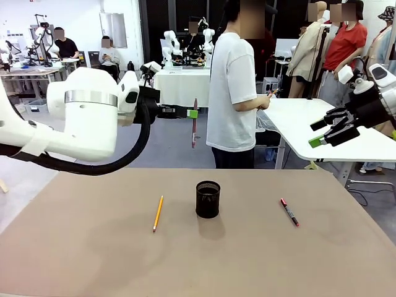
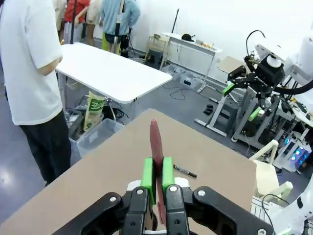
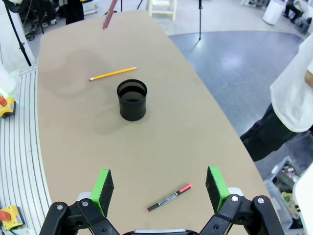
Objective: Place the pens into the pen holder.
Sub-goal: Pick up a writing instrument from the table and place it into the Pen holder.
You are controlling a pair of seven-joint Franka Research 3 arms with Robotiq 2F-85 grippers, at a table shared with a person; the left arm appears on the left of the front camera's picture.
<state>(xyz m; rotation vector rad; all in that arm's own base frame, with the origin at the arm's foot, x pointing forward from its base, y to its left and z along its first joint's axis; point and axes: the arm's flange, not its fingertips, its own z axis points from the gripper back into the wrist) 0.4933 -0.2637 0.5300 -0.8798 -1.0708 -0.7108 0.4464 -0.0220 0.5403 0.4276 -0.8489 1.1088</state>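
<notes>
The brown table (image 1: 247, 260) fills the lower half of the front view. The left arm (image 1: 93, 117) reaches in from the upper left, large and close to the camera. A person (image 1: 232, 93) in a white T-shirt stands beyond the far edge, top centre, turned to the side.

The left claw (image 1: 192, 113) is high in the middle of the frame, its green pads pressed together on the red pen (image 1: 194, 127). The pen hangs nearly upright in mid-air, above and behind the holder (image 1: 208, 199). In the left wrist view the pen stands up between the two pads.

The right claw (image 1: 317, 132) hovers at the right edge, well above the table. Its jaws are spread wide and grip nothing.

The holder stands upright at the table's centre; the right wrist view looks into it and no pen is seen inside.

The pencil (image 1: 158, 213) lies flat to the left of the holder, apart from it. The black pen (image 1: 289, 211) with red ends lies flat to the right, farther off.
</notes>
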